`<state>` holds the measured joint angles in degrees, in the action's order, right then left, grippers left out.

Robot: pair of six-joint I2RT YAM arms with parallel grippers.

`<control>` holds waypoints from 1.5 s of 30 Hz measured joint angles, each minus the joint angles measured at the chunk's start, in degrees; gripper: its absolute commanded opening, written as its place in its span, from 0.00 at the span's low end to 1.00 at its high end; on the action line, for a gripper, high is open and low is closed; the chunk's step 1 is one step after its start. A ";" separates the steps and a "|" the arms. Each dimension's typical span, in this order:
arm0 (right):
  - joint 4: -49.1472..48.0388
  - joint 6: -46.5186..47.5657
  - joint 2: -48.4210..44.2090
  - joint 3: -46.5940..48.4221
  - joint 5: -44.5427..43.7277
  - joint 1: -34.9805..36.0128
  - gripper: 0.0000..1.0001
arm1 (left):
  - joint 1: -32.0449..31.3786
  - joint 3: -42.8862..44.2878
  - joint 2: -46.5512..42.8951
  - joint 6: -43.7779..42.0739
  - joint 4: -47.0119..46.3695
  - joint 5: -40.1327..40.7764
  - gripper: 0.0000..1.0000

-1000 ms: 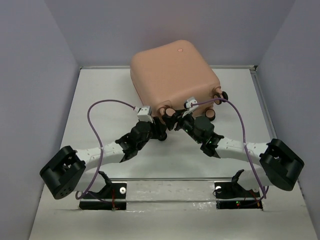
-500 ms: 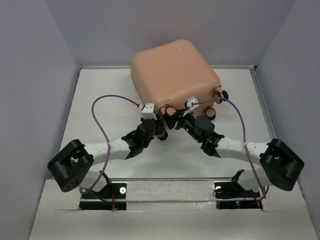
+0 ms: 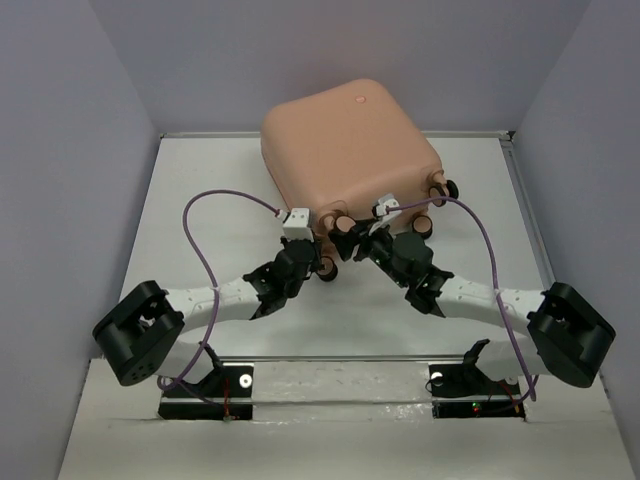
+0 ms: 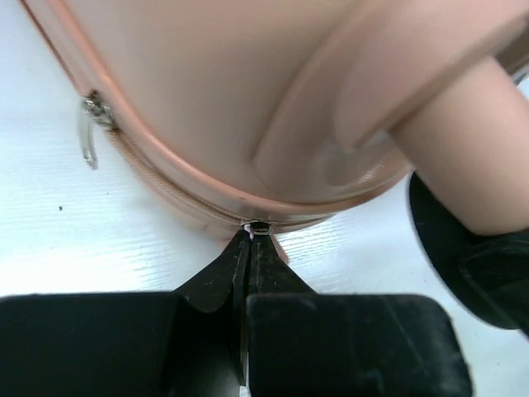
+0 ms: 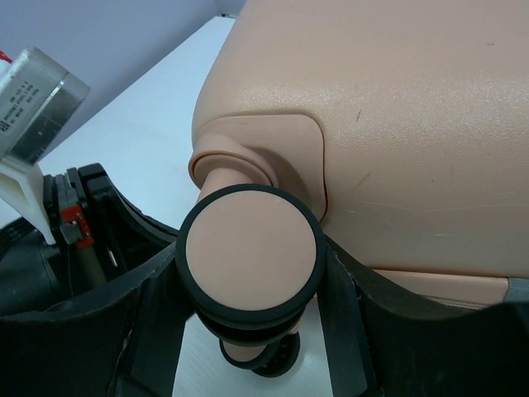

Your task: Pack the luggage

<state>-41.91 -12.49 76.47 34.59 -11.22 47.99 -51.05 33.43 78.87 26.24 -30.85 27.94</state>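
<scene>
The peach-pink luggage (image 3: 350, 150) lies closed at the back middle of the table, its caster wheels toward the arms. My left gripper (image 4: 250, 234) is at the near left corner, shut, its fingertips pinching the small metal zipper slider (image 4: 259, 226) on the seam. A second, clear zipper pull (image 4: 89, 136) hangs further left along the seam. My right gripper (image 5: 252, 273) grips a pink-and-black caster wheel (image 5: 252, 252), one finger pressed on each side of it. In the top view both grippers, left (image 3: 320, 260) and right (image 3: 355, 243), meet at the luggage's near edge.
Purple cables loop above both arms (image 3: 200, 215). Grey walls close in the white table (image 3: 200, 190) on the left, right and back. The left arm's wrist camera (image 5: 33, 91) stands close beside my right gripper. More wheels (image 3: 445, 188) stick out at the luggage's right.
My left arm has reached forward to the luggage's near corner and its jaws have shut on the zipper slider. The right gripper has stayed on the wheel.
</scene>
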 measured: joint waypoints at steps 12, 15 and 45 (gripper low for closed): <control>11.69 1.73 -10.64 -2.73 1.60 0.04 0.07 | 5.97 -4.44 -7.19 4.83 3.54 -3.76 0.06; 12.37 1.60 -11.74 -3.48 2.12 0.02 0.07 | 9.35 -4.44 -7.32 5.62 3.63 -8.74 0.06; 21.14 -0.59 -19.87 0.31 0.42 5.35 1.00 | 21.86 2.60 -49.64 7.54 19.76 -14.29 0.99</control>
<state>-20.78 -13.08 56.60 34.89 -10.81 53.34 -29.19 36.03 29.23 33.78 -11.09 13.65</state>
